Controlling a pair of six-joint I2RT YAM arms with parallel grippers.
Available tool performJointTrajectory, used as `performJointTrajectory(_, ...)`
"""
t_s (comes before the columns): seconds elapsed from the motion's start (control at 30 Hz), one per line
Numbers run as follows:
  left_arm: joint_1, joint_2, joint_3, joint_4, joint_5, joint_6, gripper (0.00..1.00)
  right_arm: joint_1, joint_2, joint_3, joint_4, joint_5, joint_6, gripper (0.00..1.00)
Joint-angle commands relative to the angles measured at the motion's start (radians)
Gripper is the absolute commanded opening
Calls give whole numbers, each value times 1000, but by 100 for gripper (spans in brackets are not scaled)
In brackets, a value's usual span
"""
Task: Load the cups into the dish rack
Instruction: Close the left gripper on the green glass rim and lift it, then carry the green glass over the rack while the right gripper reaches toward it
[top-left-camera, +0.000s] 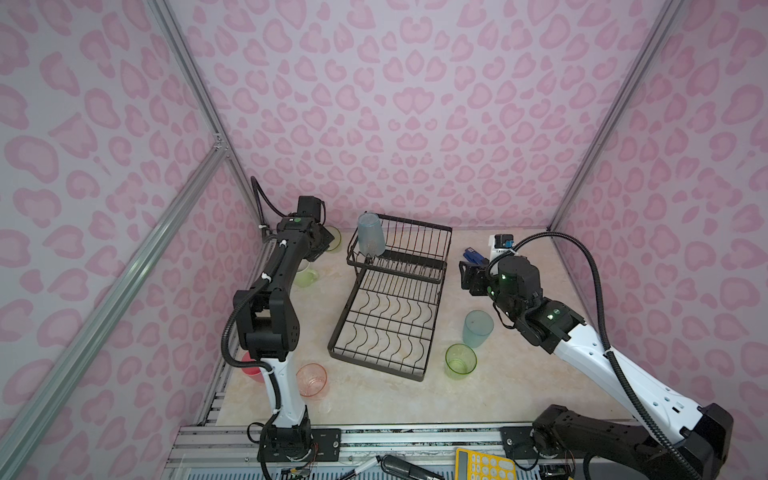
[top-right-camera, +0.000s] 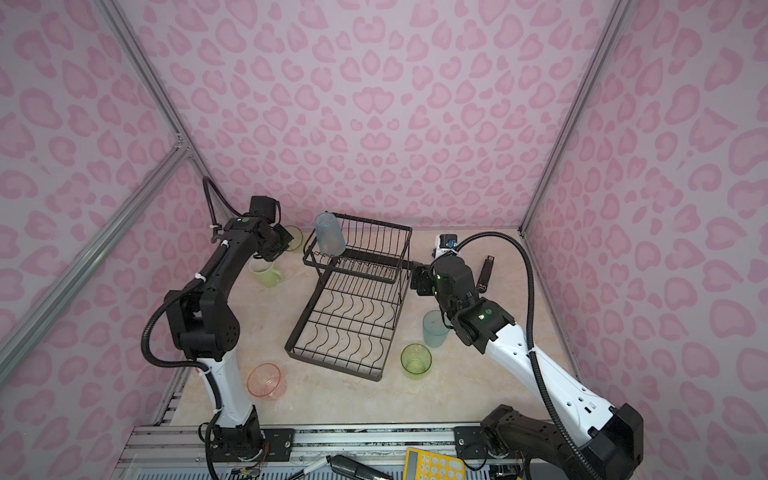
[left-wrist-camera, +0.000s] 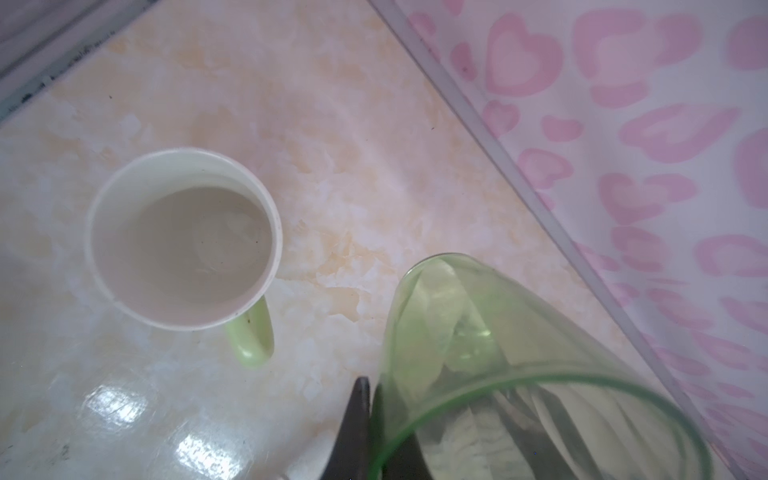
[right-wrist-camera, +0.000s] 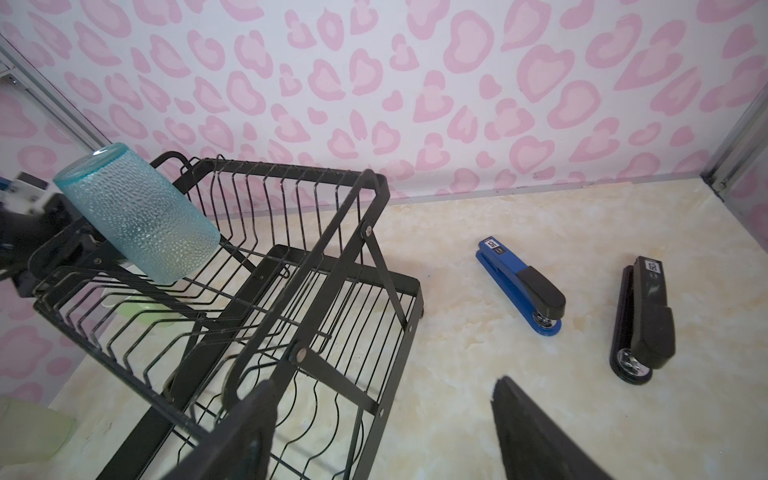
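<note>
Room is tightest in the back left corner, where the left claw is pinched on the wall of a green cup, one finger outside the rim and one inside. The cup is tilted and close to the foot of the back wall. A pale-green mug stands upright on the table near it, apart from the cup. The dish rack sits slantwise mid-table. Its raised basket at the far end carries a dimpled blue cup, mouth down, leaning in the basket's left corner. The right claw hangs spread wide just beside the rack's right edge at the basket end. A blue stapler and a black stapler lie on the open table between that claw and the back right corner. Right of the rack's front corner, a pale blue cup and the other green cup stand upright just beside each other, near the rack's edge. At front left a clear pink cup stands beside the left arm. A solid pink cup shows partly behind that arm at the table's left edge. Open table runs along the front, between the rack and the table's front edge.
</note>
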Motion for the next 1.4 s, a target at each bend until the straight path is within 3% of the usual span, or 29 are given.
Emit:
performJointTrajectory(0.0, 2, -209, -4, 27, -9, 34, 3, 2, 8, 2, 12, -8, 0, 81)
performJointTrajectory(0.33, 3, -354, -94, 74, 23, 98, 3, 2, 17, 16, 14, -33, 22, 81)
performJointTrajectory(0.7, 2, -567, -291, 355, 270, 171, 3, 1, 3, 22, 13, -70, 64, 81)
performJointTrajectory(0.87, -3, -623, -404, 546, 450, 173, 4, -1, 9, 38, 37, -110, 112, 81)
performJointTrajectory(1.13, -80, -599, -516, 774, 666, 177, 4, -36, 69, 107, 120, -288, 284, 81)
performJointTrajectory(1.37, -184, -529, -544, 908, 769, 213, 3, -73, 96, 117, 316, -385, 581, 86)
